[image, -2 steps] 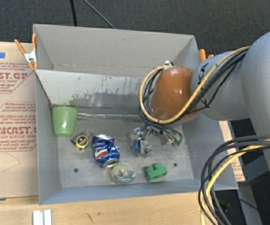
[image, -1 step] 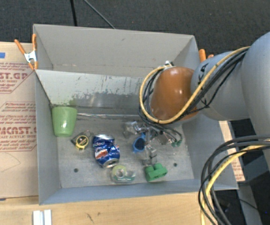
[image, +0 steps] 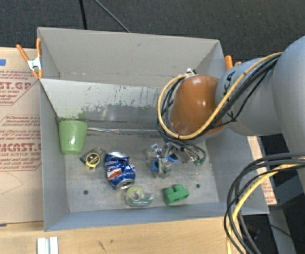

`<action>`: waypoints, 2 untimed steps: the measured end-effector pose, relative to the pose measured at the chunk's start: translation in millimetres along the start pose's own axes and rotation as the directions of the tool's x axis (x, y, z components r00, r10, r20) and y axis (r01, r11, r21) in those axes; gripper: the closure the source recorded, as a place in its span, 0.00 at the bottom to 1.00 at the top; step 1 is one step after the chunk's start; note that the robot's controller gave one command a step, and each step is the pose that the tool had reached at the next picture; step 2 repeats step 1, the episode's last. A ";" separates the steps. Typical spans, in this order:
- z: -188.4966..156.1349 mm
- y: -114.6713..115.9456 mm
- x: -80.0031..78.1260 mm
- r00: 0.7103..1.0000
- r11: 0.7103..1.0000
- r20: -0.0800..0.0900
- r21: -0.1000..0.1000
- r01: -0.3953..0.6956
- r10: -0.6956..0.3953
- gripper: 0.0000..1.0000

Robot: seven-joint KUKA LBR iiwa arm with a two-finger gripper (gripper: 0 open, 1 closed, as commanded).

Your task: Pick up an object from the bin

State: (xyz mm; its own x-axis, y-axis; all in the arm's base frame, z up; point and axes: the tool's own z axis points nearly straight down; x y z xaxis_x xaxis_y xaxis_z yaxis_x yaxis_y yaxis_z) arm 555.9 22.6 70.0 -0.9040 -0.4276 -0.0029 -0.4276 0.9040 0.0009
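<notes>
Looking down into a grey metal bin (image: 126, 57) with a scuffed back wall and a mostly bare floor. Reaching in from the right and hanging low over the right-centre of that floor with the gripper (image: 166, 159), a tangle of metal showing a blue patch at its lower left edge. Not managing to tell whether spread or closed, nor whether clamping anything; not managing either to count that blue patch as part of the robot or as some small thing underneath. Carrying an orange-brown cover (image: 192, 107) on the wrist just above, wrapped in looping yellow and black cables (image: 166, 97). Working outward: finding a small green block (image: 175, 193) nearest, lying near the front wall just below the gripper in the view, apart from it. Finding next a crushed blue, white and red drink can (image: 119, 170) to the left of the gripper, lying near the middle of the floor, also apart. Spotting a pale see-through ring (image: 138, 196), like a tape roll, just below the can, between can and block. Passing a little yellow-and-black round thing (image: 91, 159) just left of the can. Ending at a light green cup (image: 72, 136), resting against the left wall, well apart from the gripper.
</notes>
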 end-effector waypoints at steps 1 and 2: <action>-170.7 -5.0 22.0 1.000 1.000 0.006 0.005 0.022 -0.022 1.00; -170.7 -5.0 22.0 1.000 1.000 0.006 0.005 0.022 -0.022 1.00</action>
